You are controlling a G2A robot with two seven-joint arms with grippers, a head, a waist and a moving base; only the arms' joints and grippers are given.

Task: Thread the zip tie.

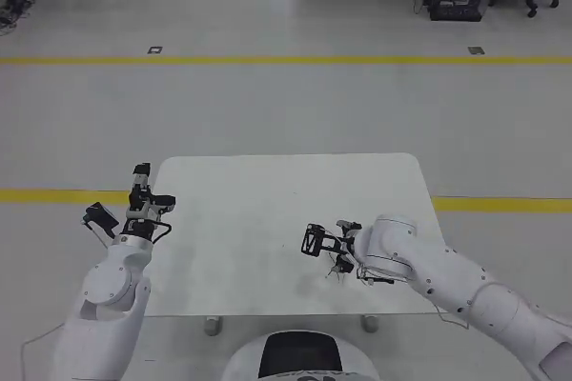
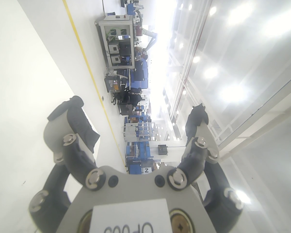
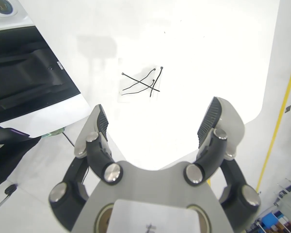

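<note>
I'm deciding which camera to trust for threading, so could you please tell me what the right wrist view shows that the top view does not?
Right wrist view: four thin black plastic zip ties, crossed in a loose pile on the white rounded-corner table. Top view: the left tool at that table's left edge. Both: the table itself, the open right tool and a yellow floor line.
</note>
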